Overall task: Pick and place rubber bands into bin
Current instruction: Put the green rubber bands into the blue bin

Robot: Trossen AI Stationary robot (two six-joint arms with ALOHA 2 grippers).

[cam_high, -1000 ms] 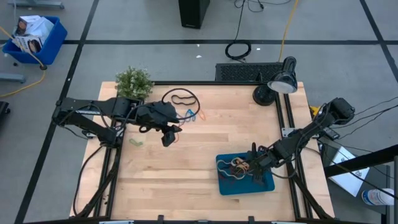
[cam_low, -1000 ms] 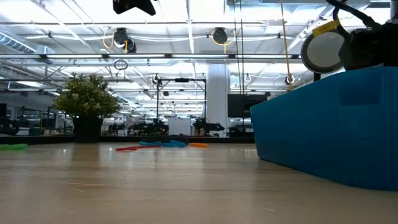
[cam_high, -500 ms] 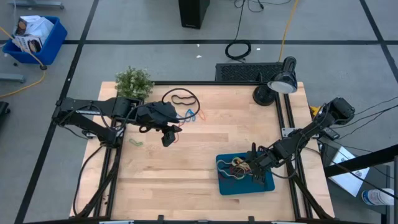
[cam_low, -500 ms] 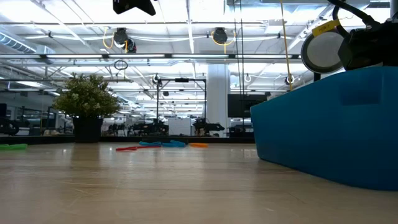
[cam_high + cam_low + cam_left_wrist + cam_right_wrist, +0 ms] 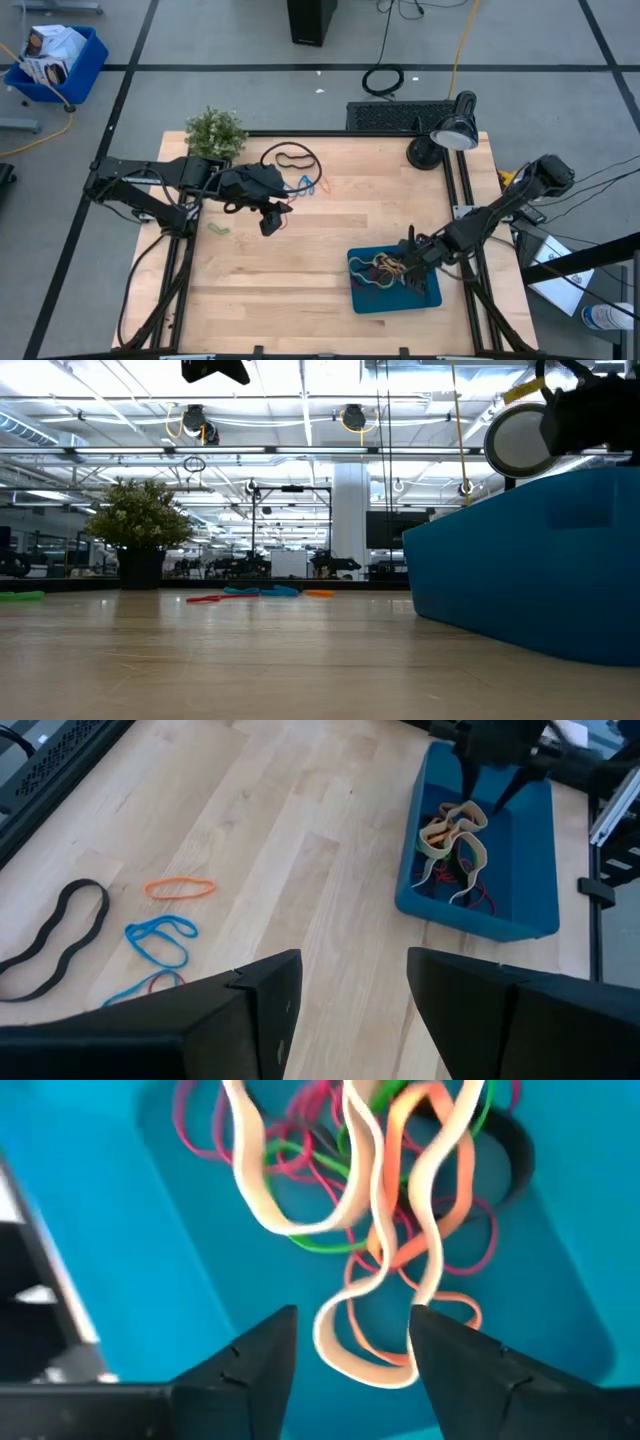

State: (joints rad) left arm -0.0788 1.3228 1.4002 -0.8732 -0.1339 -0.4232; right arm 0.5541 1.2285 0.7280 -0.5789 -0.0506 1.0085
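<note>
In the lower right of the high view, my right gripper [image 5: 412, 262] sits over the bin [image 5: 362, 299], with a tangle of tan and orange bands [image 5: 385, 268] beneath it. The left gripper [image 5: 272, 218] hangs above bare wood in the upper-middle left, near a black loop [image 5: 290, 157] and a few blue and orange loops [image 5: 311, 185] toward the top of the table. I cannot tell finger states from up here.

At the right of the low view, the bin's wall [image 5: 520, 560] fills the frame. Loose bands [image 5: 250, 593] lie flat on the wood at mid-frame, left of centre, with a potted plant [image 5: 140, 520] farther left.

In the left wrist view, my left fingers [image 5: 255, 1010] stand apart with nothing between them. The black loop [image 5: 55, 935], an orange band [image 5: 180, 887] and a blue band [image 5: 160, 938] lie in the left half, and the bin [image 5: 520, 860] is upper right.

In the right wrist view, the right fingers [image 5: 265, 1355] are spread, and the tan and orange bands [image 5: 390, 1250] lie piled just past them, seemingly let go.

My worry is snagging. If a floppy loop catches on a fingertip as I lift the right arm, it could drag the pile over the shallow wall. On the left side, thin bands lying flat may slip out of a pinch, or I may catch two at once.
</note>
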